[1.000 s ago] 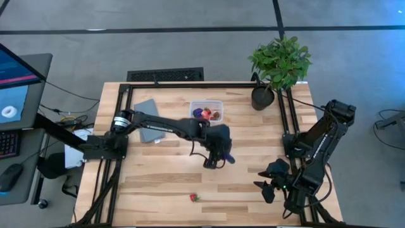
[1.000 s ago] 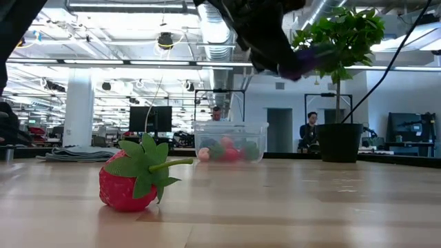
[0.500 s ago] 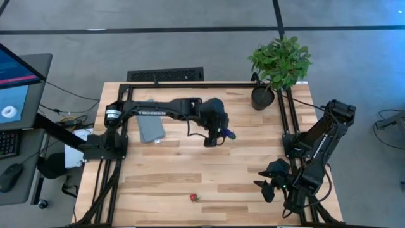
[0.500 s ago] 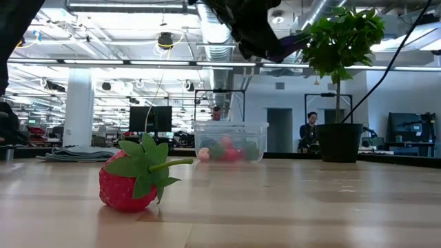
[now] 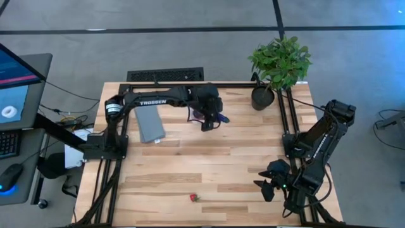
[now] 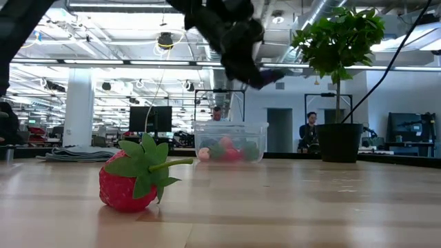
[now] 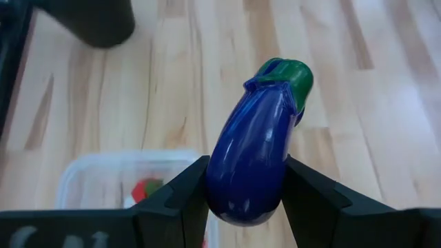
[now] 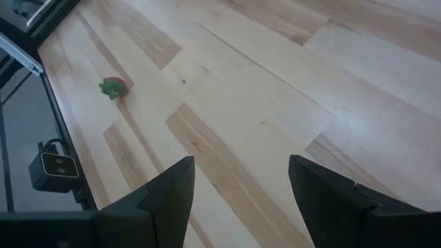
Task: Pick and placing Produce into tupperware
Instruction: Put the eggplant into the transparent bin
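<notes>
My left end effector [image 7: 242, 200] was clamped on a purple eggplant [image 7: 256, 162], its two fingers [image 7: 178, 200] pressing the rounded lower end from either side while the green cap pointed away from my wrist. In the high view that end effector [image 5: 209, 120] hung over the far middle of the table [image 5: 190, 164], above the clear tupperware [image 7: 103, 176], which my arm mostly hid from overhead. The wrist view showed the tub just below and beside the eggplant, with red and green produce inside. From table height the tupperware [image 6: 230, 142] sat on the wood with several red, pink and green pieces in it, and the eggplant [image 6: 265, 78] was well above its rim, held in the air.

One strawberry [image 5: 194, 197] lay alone near the front edge of the table, well apart from the tub; it filled the foreground of the low view [image 6: 136, 176]. A folded grey cloth [image 5: 150, 123] rested to the left of the tub, and a potted plant [image 5: 278, 66] stood at the far right corner.

My right end effector [image 8: 238, 200] waited at the front right of the table [image 5: 269, 183], fingers apart and holding nothing, with the strawberry [image 8: 114, 87] in its sight.
</notes>
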`<act>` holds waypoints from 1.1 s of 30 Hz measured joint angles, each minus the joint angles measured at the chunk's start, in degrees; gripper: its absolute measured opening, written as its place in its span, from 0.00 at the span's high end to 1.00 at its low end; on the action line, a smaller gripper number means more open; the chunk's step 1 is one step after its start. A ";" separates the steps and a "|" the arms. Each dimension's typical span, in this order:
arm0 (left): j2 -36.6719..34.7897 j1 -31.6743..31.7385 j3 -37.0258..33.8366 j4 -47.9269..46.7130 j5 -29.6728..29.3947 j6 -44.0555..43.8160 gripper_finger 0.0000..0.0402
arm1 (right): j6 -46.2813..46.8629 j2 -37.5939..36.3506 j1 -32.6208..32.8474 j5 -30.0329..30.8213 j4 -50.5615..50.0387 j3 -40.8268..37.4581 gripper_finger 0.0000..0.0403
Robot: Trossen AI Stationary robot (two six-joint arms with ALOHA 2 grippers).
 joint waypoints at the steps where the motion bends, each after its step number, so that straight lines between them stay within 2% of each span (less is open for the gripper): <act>1: 0.00 0.63 -0.64 0.14 0.54 0.02 0.63 | 0.03 0.00 0.00 0.01 -0.02 0.00 0.35; 12: 0.07 6.25 -9.60 3.96 2.39 0.00 0.63 | 0.10 0.00 -1.80 0.00 0.00 0.00 0.35; 20: -0.16 9.56 -13.34 6.07 3.19 -0.04 0.63 | 1.48 0.00 -2.32 -0.04 -0.04 0.00 0.35; 33: -0.33 12.18 -13.58 6.21 3.62 0.68 0.63 | 1.46 0.00 -3.88 -0.17 -0.09 0.00 0.35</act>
